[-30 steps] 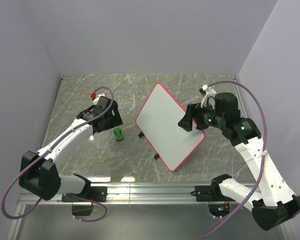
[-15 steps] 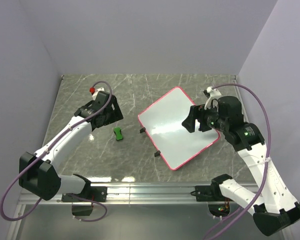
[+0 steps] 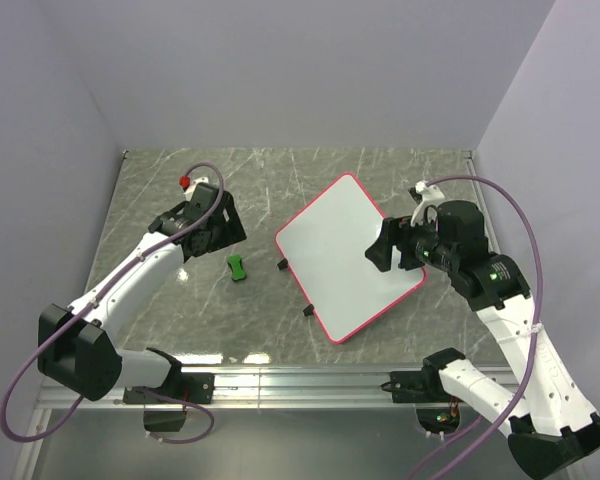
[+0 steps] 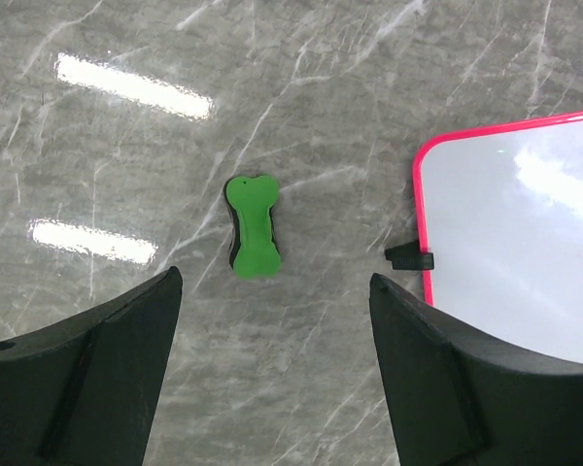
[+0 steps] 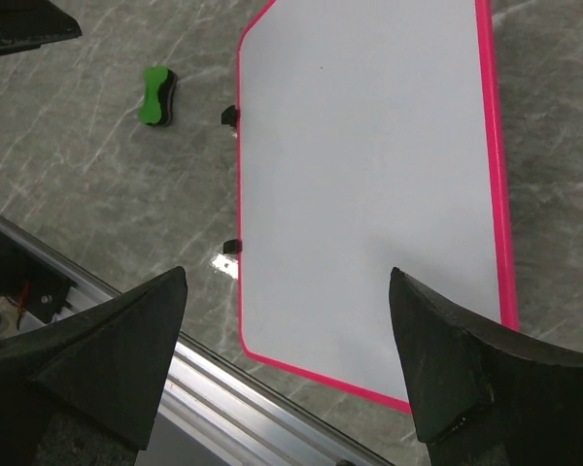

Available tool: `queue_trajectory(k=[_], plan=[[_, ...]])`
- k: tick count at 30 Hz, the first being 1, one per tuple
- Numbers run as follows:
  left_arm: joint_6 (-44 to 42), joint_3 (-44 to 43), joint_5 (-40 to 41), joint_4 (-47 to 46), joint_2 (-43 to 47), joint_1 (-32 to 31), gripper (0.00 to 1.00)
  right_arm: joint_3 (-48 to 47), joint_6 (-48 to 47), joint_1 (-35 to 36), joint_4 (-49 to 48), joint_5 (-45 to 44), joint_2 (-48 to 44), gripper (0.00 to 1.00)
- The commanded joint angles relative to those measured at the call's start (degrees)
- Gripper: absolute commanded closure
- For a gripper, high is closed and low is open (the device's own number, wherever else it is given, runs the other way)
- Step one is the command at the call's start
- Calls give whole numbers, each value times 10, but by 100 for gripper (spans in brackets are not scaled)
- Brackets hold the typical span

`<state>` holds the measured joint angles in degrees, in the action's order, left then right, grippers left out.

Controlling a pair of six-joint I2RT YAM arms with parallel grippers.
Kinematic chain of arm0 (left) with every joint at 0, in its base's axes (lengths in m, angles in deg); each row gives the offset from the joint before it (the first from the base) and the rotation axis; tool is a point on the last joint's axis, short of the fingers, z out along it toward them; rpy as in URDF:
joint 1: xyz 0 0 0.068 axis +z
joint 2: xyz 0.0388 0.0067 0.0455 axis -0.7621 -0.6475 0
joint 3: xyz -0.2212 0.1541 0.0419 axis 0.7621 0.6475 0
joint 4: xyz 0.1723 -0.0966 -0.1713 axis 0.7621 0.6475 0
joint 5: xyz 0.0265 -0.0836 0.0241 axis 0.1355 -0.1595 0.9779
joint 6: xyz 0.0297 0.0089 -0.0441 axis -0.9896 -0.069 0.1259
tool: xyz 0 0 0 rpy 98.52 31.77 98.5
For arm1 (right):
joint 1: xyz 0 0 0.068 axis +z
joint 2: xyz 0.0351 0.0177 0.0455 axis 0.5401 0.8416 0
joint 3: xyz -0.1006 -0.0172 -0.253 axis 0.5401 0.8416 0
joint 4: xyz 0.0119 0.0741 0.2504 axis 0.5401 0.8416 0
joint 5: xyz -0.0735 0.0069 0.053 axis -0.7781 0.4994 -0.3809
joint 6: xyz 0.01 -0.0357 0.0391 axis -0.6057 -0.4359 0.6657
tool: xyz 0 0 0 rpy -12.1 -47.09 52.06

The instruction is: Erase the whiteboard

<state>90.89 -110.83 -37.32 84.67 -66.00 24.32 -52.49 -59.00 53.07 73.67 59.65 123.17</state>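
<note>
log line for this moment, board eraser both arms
whiteboard: no marks visible | eraser: left of whiteboard, untouched | left arm: jaws open, near eraser | right arm: jaws open over whiteboard

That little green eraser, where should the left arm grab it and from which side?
Grab the green eraser at its narrow waist, coming straight down from above. It lies flat on the table, apart from the whiteboard, and its bone shape pinches in at the middle, so fingers closing across that width should seat there. The left gripper hangs open above it.

Top camera overlooks the whole worktop (image 3: pixel 280 175) from high up; closer wrist cameras face down, sharing whiteboard (image 3: pixel 345 255) and eraser (image 3: pixel 237 267).
</note>
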Motion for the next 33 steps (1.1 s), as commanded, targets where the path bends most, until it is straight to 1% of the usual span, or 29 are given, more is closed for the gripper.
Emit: queue_trajectory(k=[1, 6, 9, 12, 13, 16, 17, 20, 22, 23, 24, 25, 27, 28, 33], plan=[[-6, -17, -5, 5, 20, 1, 17, -3, 18, 3, -24, 1, -12, 9], [-27, -21, -11, -1, 57, 1, 15, -6, 91, 3, -52, 11, -38, 9], [-51, -52, -2, 11, 83, 1, 14, 4, 120, 4, -63, 52, -63, 9], [-88, -118, 9, 26, 99, 2, 12, 21, 152, 4, -72, 57, -89, 7], [-99, -161, 10, 40, 96, 2, 11, 27, 160, 3, -75, 53, -102, 6], [-128, -228, 18, 65, 79, 2, 11, 57, 178, 4, -96, 49, -127, 5], [-135, -270, 23, 76, 66, 2, 11, 65, 176, 4, -105, 53, -145, 5], [-147, -319, 22, 58, 55, 3, 11, 90, 171, 4, -128, 56, -181, 4], [-152, -318, 20, 34, 64, 3, 10, 103, 167, 3, -138, 55, -201, 3], [-152, -311, 22, 4, 69, 3, 9, 109, 165, 3, -137, 54, -207, 3], [-152, -303, 20, -14, 75, 3, 5, 112, 164, 3, -137, 50, -214, 3], [-154, -279, 16, -27, 86, 3, 2, 115, 163, 4, -134, 47, -222, 3], [-152, -247, 20, -77, 98, 4, 1, 120, 160, 3, -123, 42, -230, 2], [-152, -218, 23, -88, 106, 3, 0, 121, 157, 3, -118, 40, -238, 2], [-151, -180, 34, -90, 86, 5, 1, 125, 159, 3, -84, 20, -264, 2]])
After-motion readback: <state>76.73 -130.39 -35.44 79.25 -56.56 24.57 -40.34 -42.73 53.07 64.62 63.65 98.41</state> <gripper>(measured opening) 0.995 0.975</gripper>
